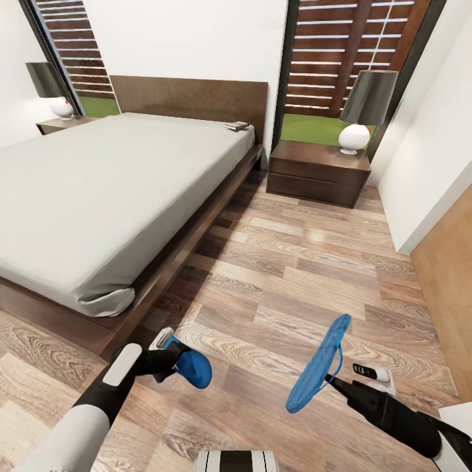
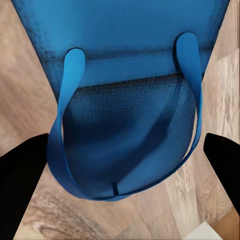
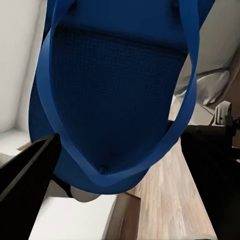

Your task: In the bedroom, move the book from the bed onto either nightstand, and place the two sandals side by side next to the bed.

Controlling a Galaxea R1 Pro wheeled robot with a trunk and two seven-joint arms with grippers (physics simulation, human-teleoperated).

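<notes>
Sandals, both bright blue flip-flops with thin straps, hang above the wood-plank floor [image 1: 288, 262], one in each gripper. At 7 o'clock in the head view the left gripper [image 1: 172, 357] is clamped on the left sandal [image 1: 195, 368]; its black fingers [image 2: 22, 175] flank the sole. At 5 o'clock the right gripper [image 1: 335, 380] is clamped on the right sandal [image 1: 319, 365], which stands tilted on edge, well apart from the other. Beyond, at 10 o'clock, spreads the low dark-wood bed [image 1: 196, 223] with its bare grey mattress. A small thin book [image 1: 236, 125] lies at the mattress's far corner by the headboard, at 12 o'clock. Just beside it, at 1 o'clock, stands a dark-brown nightstand [image 1: 318, 172] bearing a grey-shaded lamp [image 1: 362, 111].
</notes>
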